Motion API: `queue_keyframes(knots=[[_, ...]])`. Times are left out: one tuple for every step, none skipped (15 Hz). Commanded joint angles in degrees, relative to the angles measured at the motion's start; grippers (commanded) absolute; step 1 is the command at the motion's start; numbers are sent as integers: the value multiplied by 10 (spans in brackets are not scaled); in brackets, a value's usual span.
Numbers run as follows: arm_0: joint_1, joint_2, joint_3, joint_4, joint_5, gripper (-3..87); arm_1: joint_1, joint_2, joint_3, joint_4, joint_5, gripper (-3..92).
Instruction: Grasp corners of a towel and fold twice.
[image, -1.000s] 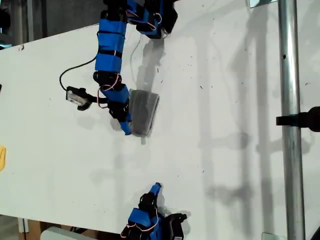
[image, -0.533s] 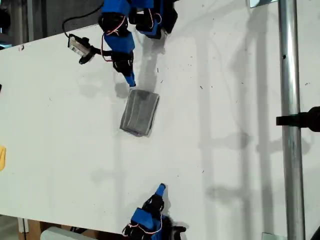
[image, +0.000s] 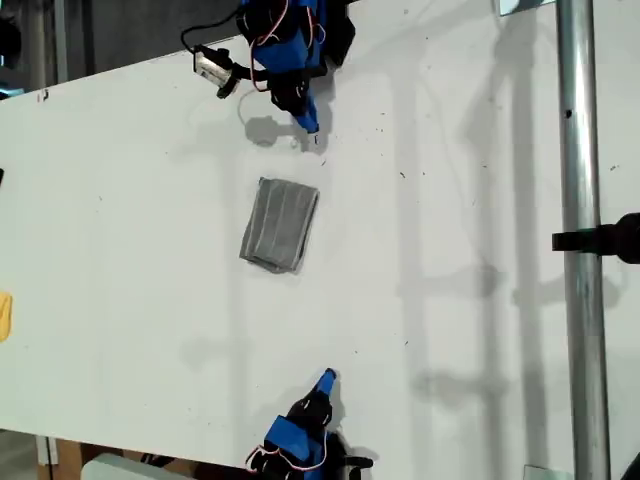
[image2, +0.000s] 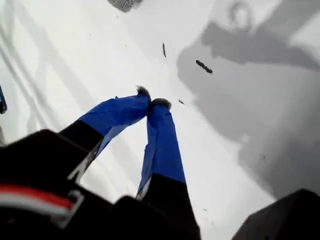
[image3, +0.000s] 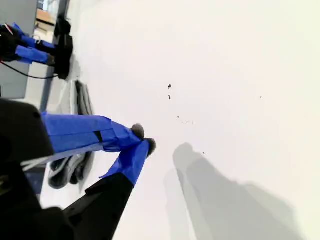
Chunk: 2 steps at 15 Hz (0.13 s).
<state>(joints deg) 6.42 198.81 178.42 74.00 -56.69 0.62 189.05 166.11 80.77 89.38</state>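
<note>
The towel (image: 280, 225) lies on the table (image: 470, 330) near the middle of the exterior view, as a compact, narrow rectangle much smaller than a spread cloth would be; its long sides run roughly up and down that view with a slight tilt, and its stripes run the long way; in the second wrist view the towel (image3: 80, 150) shows stacked layers along its edge, so we judge that both folds are already made.

My first gripper (image: 308, 122) hangs near the exterior view's top, well apart from the towel, over a few dark specks on the table; seen from its own camera, my first gripper (image2: 151, 102) has its jaws pressed tip to tip with nothing between them, and only a scrap of the towel (image2: 122, 4) shows at the frame's edge.

My second gripper (image: 326, 378) sits near the exterior view's bottom, also well apart from the towel; its own camera shows my second gripper (image3: 143, 139) with the jaws closed together and empty.

No corner is held by either arm; we take the task as essentially finished, with at most the arms' parking left; whether the hidden edges line up neatly we cannot tell.
</note>
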Motion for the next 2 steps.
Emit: queue_keyframes(knots=[[9, 2, 4, 2, 4, -22, 25, -4, -6, 4, -36, 44], [9, 2, 4, 1, 4, -22, 37, -4, -6, 4, -36, 44]])
